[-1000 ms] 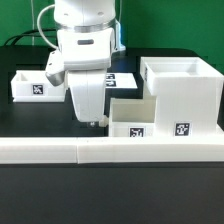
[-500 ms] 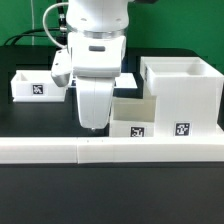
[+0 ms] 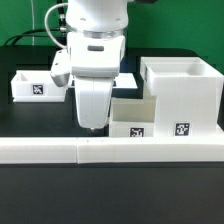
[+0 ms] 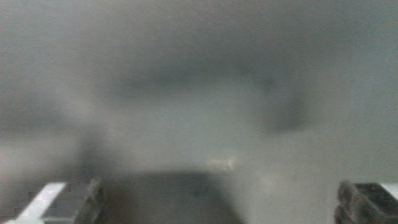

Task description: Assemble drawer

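Note:
The tall white drawer casing (image 3: 181, 92) stands at the exterior view's right, open side up, with a tag on its front. One small white tray (image 3: 135, 118) sits against the casing's left side. A second tray (image 3: 33, 85) lies apart at the far left. My gripper (image 3: 91, 126) hangs low at the left end of the nearer tray, just behind the long low white wall (image 3: 110, 151). In the wrist view the picture is blurred grey-white. Only the two fingertips (image 4: 61, 205) show, far apart, with nothing held between them.
The long low white straight wall runs across the front. The marker board (image 3: 127, 78) lies flat behind the arm, mostly hidden by it. The table top is black.
Since a second ago the hand has barely moved. No change in the last half second.

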`<state>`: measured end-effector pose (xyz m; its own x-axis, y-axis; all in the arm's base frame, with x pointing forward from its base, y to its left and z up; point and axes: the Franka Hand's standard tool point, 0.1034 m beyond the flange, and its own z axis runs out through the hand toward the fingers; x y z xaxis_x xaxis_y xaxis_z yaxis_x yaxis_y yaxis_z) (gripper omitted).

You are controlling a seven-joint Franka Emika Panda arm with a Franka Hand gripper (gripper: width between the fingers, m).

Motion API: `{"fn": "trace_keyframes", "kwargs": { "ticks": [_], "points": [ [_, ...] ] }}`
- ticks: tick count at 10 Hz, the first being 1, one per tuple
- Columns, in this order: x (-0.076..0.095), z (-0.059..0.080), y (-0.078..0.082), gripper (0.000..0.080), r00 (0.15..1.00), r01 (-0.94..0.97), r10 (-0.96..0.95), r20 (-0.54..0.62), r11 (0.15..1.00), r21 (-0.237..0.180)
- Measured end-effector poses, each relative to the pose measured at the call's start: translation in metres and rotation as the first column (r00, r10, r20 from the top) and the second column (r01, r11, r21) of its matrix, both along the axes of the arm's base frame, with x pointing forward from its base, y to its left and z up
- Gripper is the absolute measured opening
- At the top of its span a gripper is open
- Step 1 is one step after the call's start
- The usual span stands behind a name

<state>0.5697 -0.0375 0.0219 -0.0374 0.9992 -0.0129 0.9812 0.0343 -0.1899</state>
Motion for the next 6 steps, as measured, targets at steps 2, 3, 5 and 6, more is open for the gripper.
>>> {"fn": "trace_keyframes", "kwargs": {
  "ticks": [2, 3, 5, 6],
  "points": [
    [0.0010, -0.0002, 0.0009, 0.0649, 1.000, -0.005, 0.005, 0.003, 1.000, 0.000],
    [0.0008, -0.0003, 0.0008, 0.0649, 1.000, -0.005, 0.005, 0.002, 1.000, 0.000],
    [0.0006, -0.0001, 0.0006, 0.0649, 1.000, -0.007, 0.007, 0.000, 1.000, 0.001],
    [0.0019, 0.0027, -0.0008, 0.0649, 1.000, -0.011, 0.011, -0.010, 1.000, -0.001]
  ]
}}
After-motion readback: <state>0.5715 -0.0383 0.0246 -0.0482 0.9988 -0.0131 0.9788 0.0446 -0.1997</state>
